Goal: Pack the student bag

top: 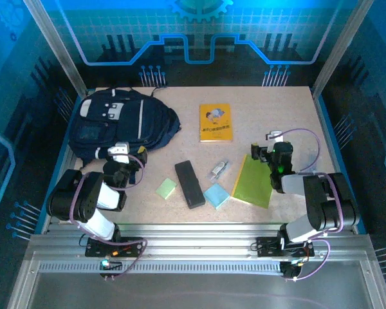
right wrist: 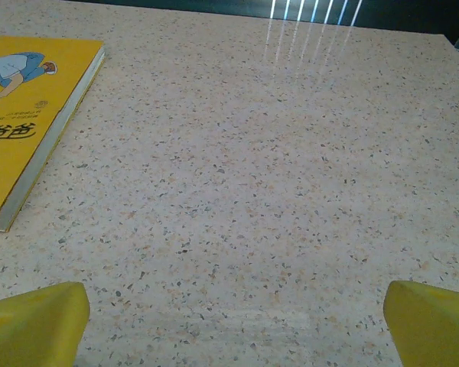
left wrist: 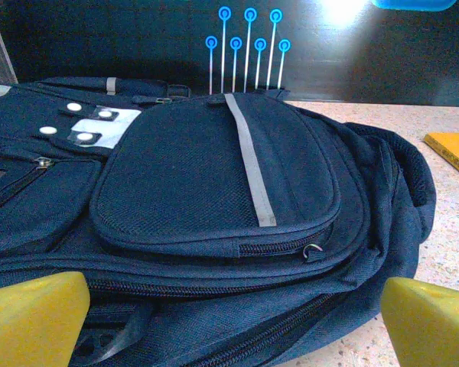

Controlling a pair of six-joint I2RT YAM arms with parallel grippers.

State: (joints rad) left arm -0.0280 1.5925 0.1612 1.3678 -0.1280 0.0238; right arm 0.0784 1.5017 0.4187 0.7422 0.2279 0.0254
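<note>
Backpack place: the backpack (top: 125, 122) lies flat in the far-left corner of the table (top: 283, 106), front pocket facing up.
Backpack heading: its pale stripe (left wrist: 249, 164) runs from the near side toward the back, and the long axis runs left to right, across that line. The white patches (left wrist: 92, 126) sit on its far-left part.
Backpack edges: the left side lies close along the left rail (top: 64, 138) and the far side is close to the table's back edge. Its right side bulges out in a rounded curve.
Left gripper: the left gripper (top: 119, 153) is at the backpack's near edge and points into it. Its jaws are spread wide with nothing held, and the yellow fingertips (left wrist: 30, 321) sit low on either side of the zip seams.
Right gripper: the right gripper (top: 270, 147) is well to the right of the backpack, over bare table. It is released and empty.
Book: a yellow book (top: 215, 122) lies right of the backpack, apart from it.
Case: a black case (top: 189, 184) lies near-right of the backpack, slanted.
Pads: a green pad (top: 166, 188) is just left of the case and a blue pad (top: 217, 196) just right of it.
Folder: a green folder (top: 253, 181) lies far to the backpack's right, near the right gripper.
Open room: there is a bare strip between the backpack and the book. A wide bare area runs from the book to the far-right corner.
</note>
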